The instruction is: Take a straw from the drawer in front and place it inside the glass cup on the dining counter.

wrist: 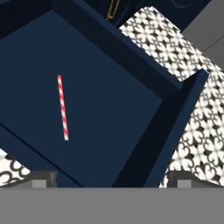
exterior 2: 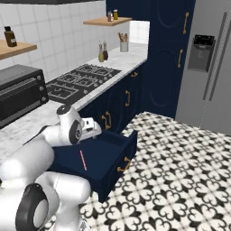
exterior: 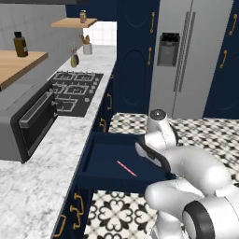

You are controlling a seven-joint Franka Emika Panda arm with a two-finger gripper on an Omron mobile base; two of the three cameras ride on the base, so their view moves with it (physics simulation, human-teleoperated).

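Note:
The drawer [exterior: 105, 156] [exterior 2: 110, 155] stands pulled out from the navy cabinets under the worktop, and its dark blue inside [wrist: 113, 105] lies open below my hand. A thin pink-red striped straw [exterior: 126, 168] [exterior 2: 83, 160] [wrist: 63, 108] lies flat on the drawer's floor, alone. My gripper [wrist: 111, 181] hangs above the drawer, open, with nothing between its fingers; the straw lies to the left of the fingertips [wrist: 41, 179] and apart from them. The glass cup and the dining counter are out of view.
A marbled worktop [exterior: 42, 177] runs along the left with a black cooktop [exterior: 77, 88] and a grey oven box [exterior: 23, 126] on it. A steel fridge [exterior: 191, 56] stands ahead. The patterned tile floor [exterior 2: 180, 171] lies to the drawer's right.

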